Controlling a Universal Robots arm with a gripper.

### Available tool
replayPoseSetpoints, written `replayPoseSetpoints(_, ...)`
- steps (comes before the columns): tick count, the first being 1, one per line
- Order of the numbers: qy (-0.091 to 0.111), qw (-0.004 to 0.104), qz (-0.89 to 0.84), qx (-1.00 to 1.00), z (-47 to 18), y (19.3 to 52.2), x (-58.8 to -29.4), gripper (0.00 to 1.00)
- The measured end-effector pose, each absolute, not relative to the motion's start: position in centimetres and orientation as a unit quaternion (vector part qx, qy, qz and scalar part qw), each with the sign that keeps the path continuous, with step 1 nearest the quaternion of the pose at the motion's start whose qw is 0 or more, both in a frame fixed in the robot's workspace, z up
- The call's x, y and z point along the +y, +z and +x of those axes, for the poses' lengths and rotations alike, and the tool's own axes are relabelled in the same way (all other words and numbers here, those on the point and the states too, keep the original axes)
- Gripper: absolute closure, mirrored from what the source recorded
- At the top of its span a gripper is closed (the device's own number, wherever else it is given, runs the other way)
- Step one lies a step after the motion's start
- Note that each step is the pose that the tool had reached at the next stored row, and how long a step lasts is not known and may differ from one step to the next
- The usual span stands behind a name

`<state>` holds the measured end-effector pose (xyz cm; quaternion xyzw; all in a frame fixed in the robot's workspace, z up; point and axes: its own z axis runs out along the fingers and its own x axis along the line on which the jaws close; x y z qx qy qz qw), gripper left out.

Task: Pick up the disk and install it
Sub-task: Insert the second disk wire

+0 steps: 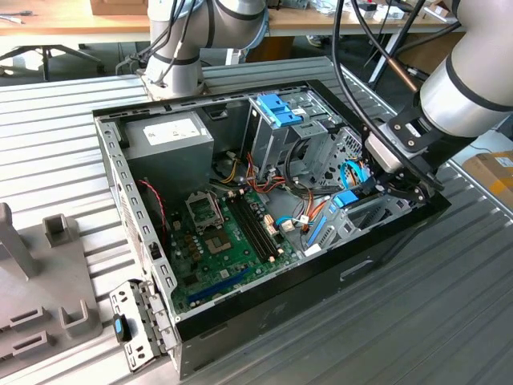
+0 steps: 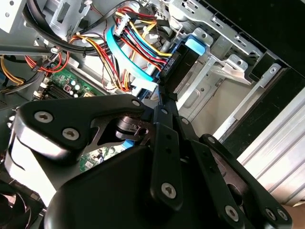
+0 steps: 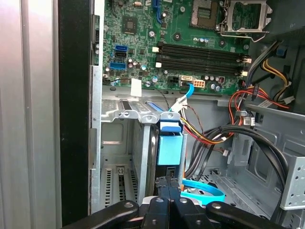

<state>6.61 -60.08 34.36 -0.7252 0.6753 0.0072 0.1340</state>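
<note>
**Camera placement and coverage**

The exterior view looks down at an angle from outside the open computer case [image 1: 264,200], far enough back to take in the whole chassis, the ribbed metal table [image 1: 417,321] and the arm's base [image 1: 172,72] beyond it.

The first wrist view sits close above the case interior, facing down past the gripper linkage [image 3: 167,212] onto the motherboard [image 3: 190,43] and the drive bay with its light-blue bracket [image 3: 170,148].

The second wrist view is mounted closer still (behind the black gripper linkage [image 2: 162,157]), facing the cable bundle [image 2: 138,43] and bay.

All three views share the drive-bay corner, at the exterior view's right.
</note>
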Motion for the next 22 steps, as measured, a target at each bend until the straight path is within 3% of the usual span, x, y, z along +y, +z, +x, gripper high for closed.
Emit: replayPoseSetpoints(22,0.007,0.134,-0.725,0.675,6.63,34.05,-59.99,0.89)
